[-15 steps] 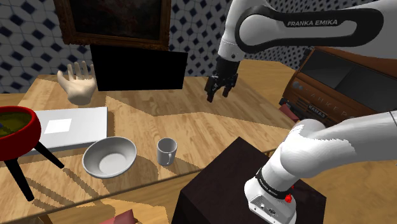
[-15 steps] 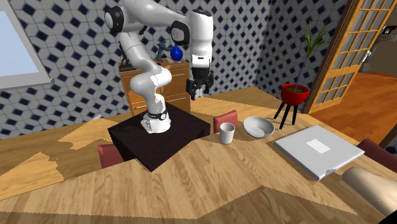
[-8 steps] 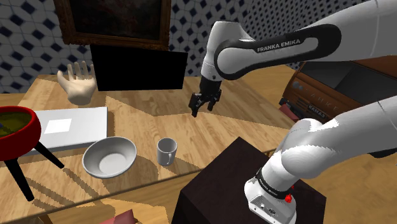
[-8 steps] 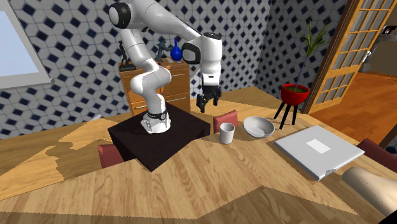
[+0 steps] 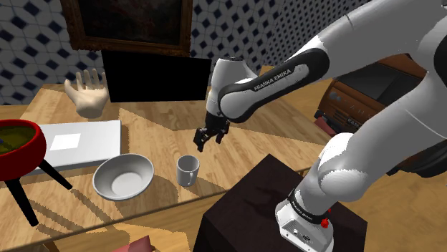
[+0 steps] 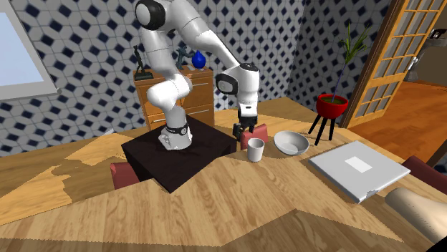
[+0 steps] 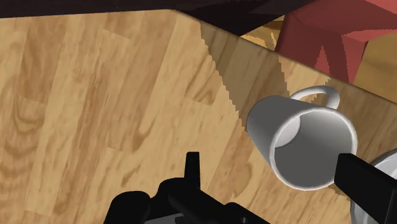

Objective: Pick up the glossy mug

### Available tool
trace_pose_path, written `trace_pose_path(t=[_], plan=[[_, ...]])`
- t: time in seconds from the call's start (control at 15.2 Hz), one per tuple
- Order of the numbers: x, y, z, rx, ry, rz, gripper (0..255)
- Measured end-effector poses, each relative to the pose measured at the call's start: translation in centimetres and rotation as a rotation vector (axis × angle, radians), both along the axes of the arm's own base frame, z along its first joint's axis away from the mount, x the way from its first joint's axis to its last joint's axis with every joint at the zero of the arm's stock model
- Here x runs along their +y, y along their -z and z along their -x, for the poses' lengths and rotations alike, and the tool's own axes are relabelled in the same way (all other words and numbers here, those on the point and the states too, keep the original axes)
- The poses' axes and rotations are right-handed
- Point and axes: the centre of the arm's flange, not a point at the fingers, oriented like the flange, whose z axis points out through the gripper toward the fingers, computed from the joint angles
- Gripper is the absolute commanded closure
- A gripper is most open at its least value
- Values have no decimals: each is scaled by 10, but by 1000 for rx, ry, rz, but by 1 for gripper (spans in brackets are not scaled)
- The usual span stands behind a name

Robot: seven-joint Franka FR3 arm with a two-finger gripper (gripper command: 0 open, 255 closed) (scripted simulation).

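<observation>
"When you look along the desk (image 5: 150, 132), what stands by the white bowl (image 5: 123, 176)?"
"The pale mug (image 5: 188, 170), upright, just to the bowl's right in the shoulder view."
"And the tool (image 5: 203, 139)?"
"Up above the mug. Its fingers are spread apart, and I think they hold nothing."

The mug (image 5: 188, 170) was a plain pale grey-white cup with a loop handle and an empty grey inside. Its finish looked smooth, perhaps faintly shiny. It stood upright, mouth up, on the wooden table (image 5: 165, 136), close to the table's edge. It was just beside a white bowl (image 5: 123, 176) but not touching it. The handle pointed toward that edge.
</observation>
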Motion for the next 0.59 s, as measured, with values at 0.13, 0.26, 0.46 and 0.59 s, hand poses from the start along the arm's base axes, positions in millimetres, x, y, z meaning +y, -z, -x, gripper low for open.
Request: trace_pose_path(t=[0.13,0.26,0.46,0.59], plan=[[12,20,-7,-4,-4,-4,0],[25,41,-13,-8,-8,-8,0],[33,67,-18,-11,-11,-12,0],[34,77,-18,-11,-11,-12,0]])
